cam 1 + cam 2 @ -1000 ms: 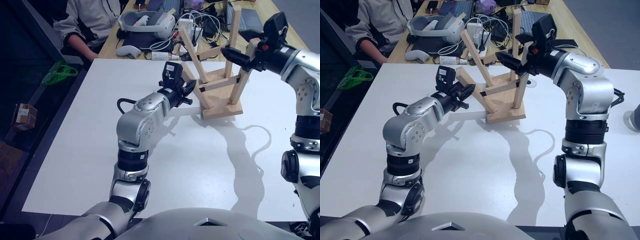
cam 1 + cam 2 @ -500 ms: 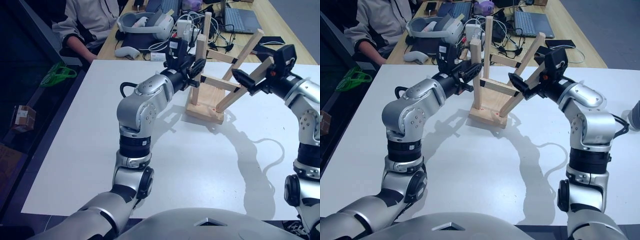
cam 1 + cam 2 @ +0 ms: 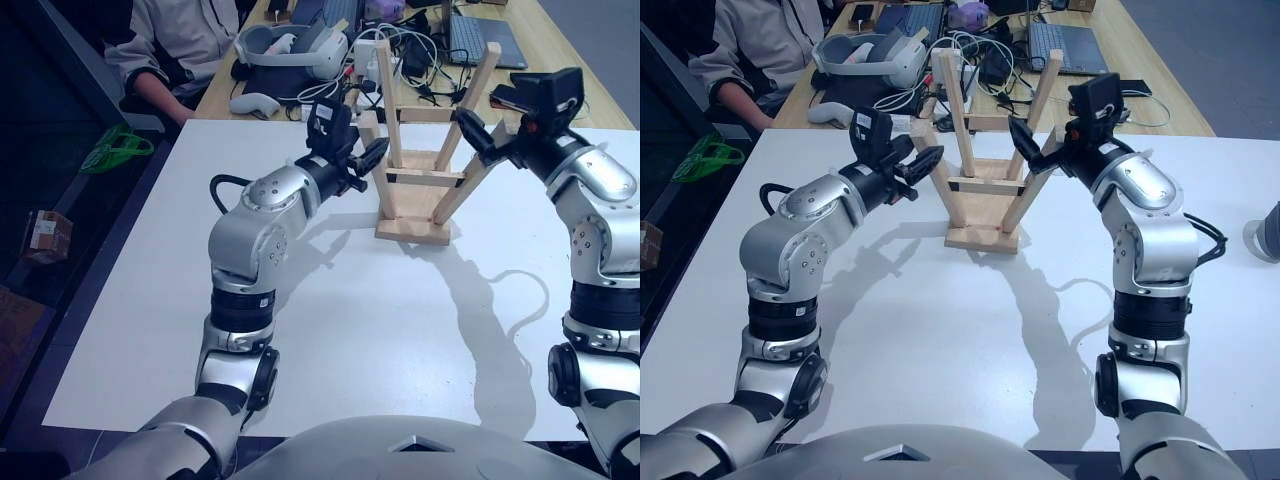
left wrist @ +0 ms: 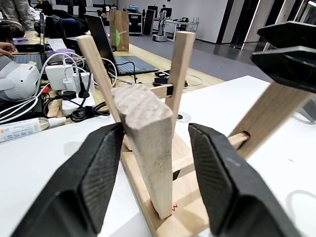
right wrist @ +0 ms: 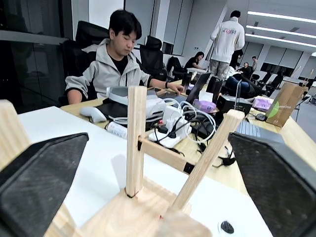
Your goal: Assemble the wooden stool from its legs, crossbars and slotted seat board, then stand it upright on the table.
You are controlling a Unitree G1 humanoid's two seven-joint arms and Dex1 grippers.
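Observation:
The wooden stool [image 3: 412, 190] stands upside down near the far side of the white table [image 3: 300, 340]. Its seat board [image 3: 982, 239] lies flat on the table and its legs point up, joined by crossbars. My left gripper [image 3: 358, 160] is open at the stool's near left leg [image 4: 143, 106]; the leg's top sits between the fingers [image 4: 98, 173] with a gap showing on one side. My right gripper [image 3: 478, 135] is open wide around the near right leg [image 3: 458, 180], whose end [image 5: 182, 224] shows low between the pads [image 5: 44, 173].
Behind the table runs a wooden desk with a white headset [image 3: 295, 45], tangled cables and chargers [image 3: 375, 50] and a laptop [image 3: 478, 38]. A person sits at its left end. A pale round object [image 3: 1265, 235] lies at the table's right edge.
The stool has gone from standing askew to resting straighter, still seat-down with its legs up. Both grippers have moved only a little.

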